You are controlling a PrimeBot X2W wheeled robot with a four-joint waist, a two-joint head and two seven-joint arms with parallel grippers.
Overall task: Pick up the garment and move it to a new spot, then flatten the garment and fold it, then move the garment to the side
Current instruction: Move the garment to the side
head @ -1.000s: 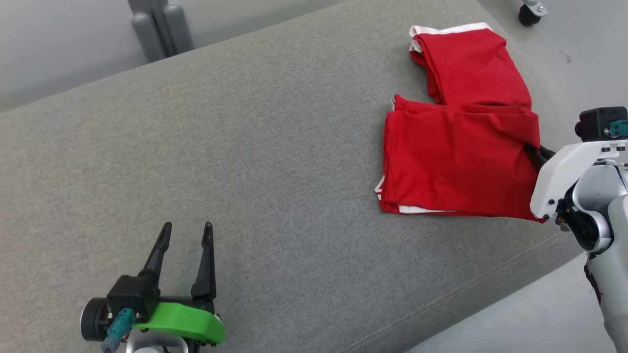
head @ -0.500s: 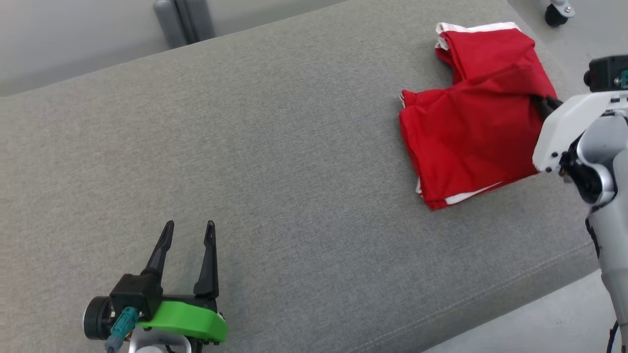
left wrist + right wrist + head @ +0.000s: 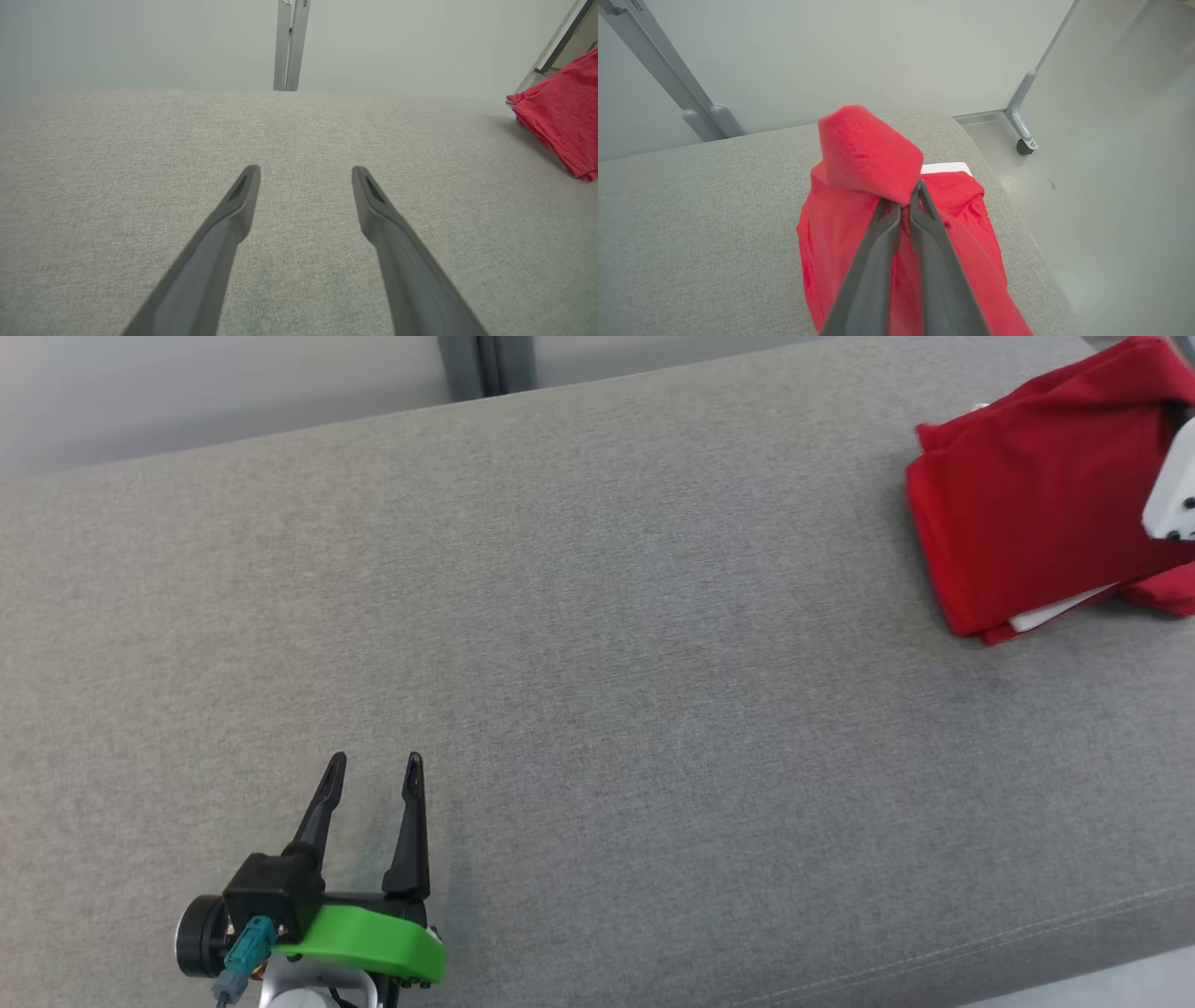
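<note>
1. Since a second ago the red garment (image 3: 1027, 513) has gone from lying flat in an L-shape to a bunched bundle drawn up by one corner. The head camera has swung as well, so part of the garment's shift toward the right edge comes from the camera.
2. Head view: the garment sits at the far right end of the grey fabric counter (image 3: 597, 616), with white trim peeking out underneath and the right arm's white casing (image 3: 1174, 495) in front of it. The left gripper (image 3: 375, 763) hovers at the lower left, well apart from the cloth, with its jaws released over bare fabric.
3. Left wrist view: the jaws are spread with nothing between them, and the garment lies at the right edge.
4. Right wrist view: the right gripper (image 3: 901, 198) has its jaws clenched on a fold of the garment. One corner flops above the tips and the rest trails down onto the counter near its end.
5. Progress, as I judge it: the cloth lies in layers, so folding looks done and the move to the side is under way. Setting it down and letting go remain.
</note>
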